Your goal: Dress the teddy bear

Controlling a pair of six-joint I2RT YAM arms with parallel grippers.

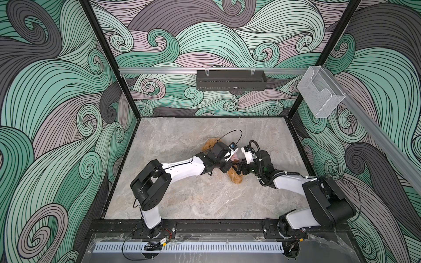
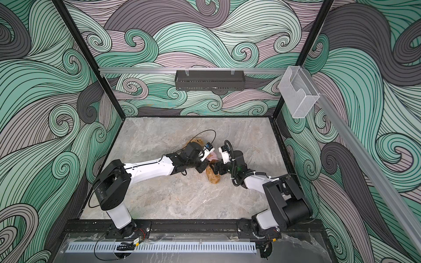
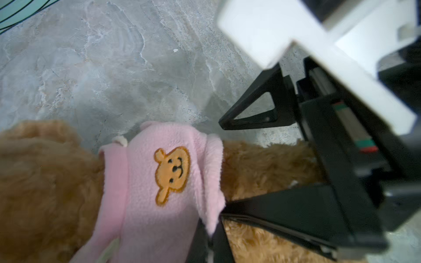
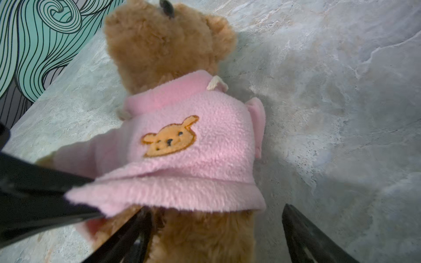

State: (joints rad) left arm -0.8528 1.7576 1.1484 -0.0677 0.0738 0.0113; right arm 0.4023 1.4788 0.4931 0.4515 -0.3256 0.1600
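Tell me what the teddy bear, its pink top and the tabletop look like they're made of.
The teddy bear looks like plush, probably synthetic fur: curly golden-brown pile, matte.
The pink top looks like fleece, judging by its nubbly, fuzzy nap. Its orange bear-face patch seems embroidered.
The tabletop has a grey veined stone look with a dull sheen. Whether it is real marble or printed laminate, I cannot tell.

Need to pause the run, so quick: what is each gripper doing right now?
Left gripper: closed, pinching the hem of the pink garment.
Right gripper: open, fingers astride the teddy bear's lower body, holding nothing.
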